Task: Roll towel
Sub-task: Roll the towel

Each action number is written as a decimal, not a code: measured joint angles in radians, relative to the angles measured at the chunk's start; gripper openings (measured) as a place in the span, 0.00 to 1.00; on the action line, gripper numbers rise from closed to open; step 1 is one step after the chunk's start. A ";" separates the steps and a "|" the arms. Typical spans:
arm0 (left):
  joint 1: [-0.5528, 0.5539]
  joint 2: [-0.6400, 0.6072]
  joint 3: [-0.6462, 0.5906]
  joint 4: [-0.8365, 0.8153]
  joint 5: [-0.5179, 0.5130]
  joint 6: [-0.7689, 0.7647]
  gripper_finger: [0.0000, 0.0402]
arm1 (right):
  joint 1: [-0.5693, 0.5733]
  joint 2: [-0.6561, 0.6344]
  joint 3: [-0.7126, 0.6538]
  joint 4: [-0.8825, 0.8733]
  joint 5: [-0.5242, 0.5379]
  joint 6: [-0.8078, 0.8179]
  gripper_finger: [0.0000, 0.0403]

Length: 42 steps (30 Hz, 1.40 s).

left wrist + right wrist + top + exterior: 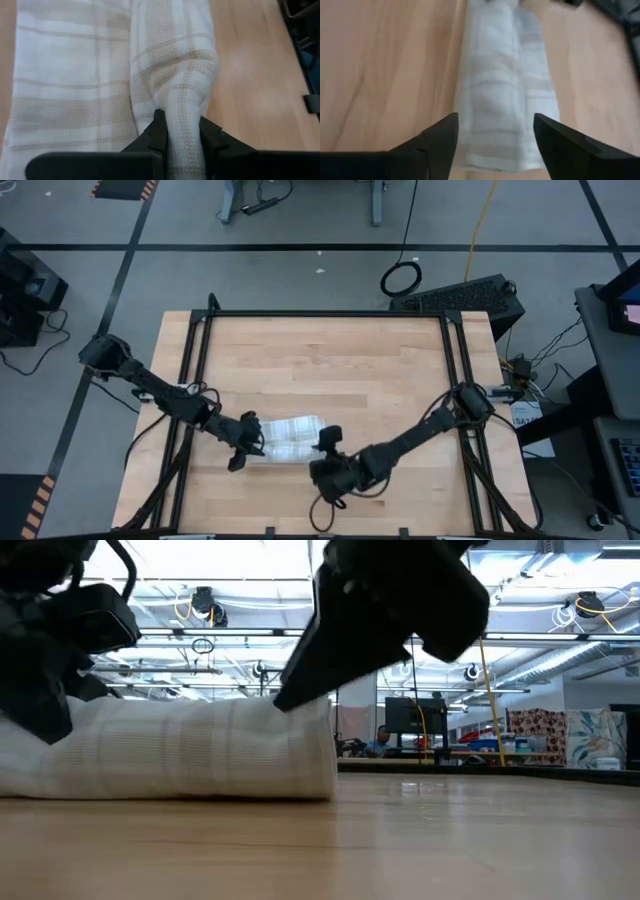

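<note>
Close up in the left wrist view, the left gripper (182,137) is clamped narrow on the towel (170,75), its two dark fingers (155,135) pinching a raised fold of white cloth with pale check lines. Beside that pinched ridge, more of the cloth lies flatter on the wood.

In the right wrist view, the right gripper (495,140) stands wide, its fingers (437,142) spread to either side of the end of the towel (502,100) and holding nothing. The cloth runs away from it as a long narrow bundle on the table (385,65).

From above, the towel (292,435) lies as a short rolled bundle on the near part of the wooden table (330,360), left of the middle. The left gripper (250,445) is at its left end, with that arm reaching in from the table's left edge. The right gripper (327,448) sits at the towel's right end, and its arm stretches back toward the table's right side.

At table height, the towel (200,750) shows as a low thick roll resting on the wood, with the right gripper (300,690) just above its right end and the left gripper (40,710) at its left end.

Beyond the table is a grey floor (300,220) with black tape lines, a coil of cable (401,278) and a dark case (470,300) behind the far right corner
</note>
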 joint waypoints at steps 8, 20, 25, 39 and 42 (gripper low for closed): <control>0.030 -0.002 -0.034 -0.006 0.005 -0.069 0.13 | 0.011 0.058 0.001 0.062 -0.002 -0.020 0.61; 0.031 -0.001 -0.042 -0.013 0.014 -0.058 0.13 | -0.057 0.086 0.001 0.077 0.017 -0.126 0.68; 0.031 0.000 -0.042 -0.013 0.015 -0.044 0.13 | -0.052 0.086 0.001 0.077 0.049 -0.200 0.72; 0.030 0.001 -0.044 -0.012 0.005 -0.042 0.13 | -0.008 0.085 0.001 0.049 0.142 -0.368 0.73; 0.030 0.001 -0.044 -0.013 0.000 -0.037 0.13 | -0.018 0.085 0.001 0.043 0.153 -0.359 0.73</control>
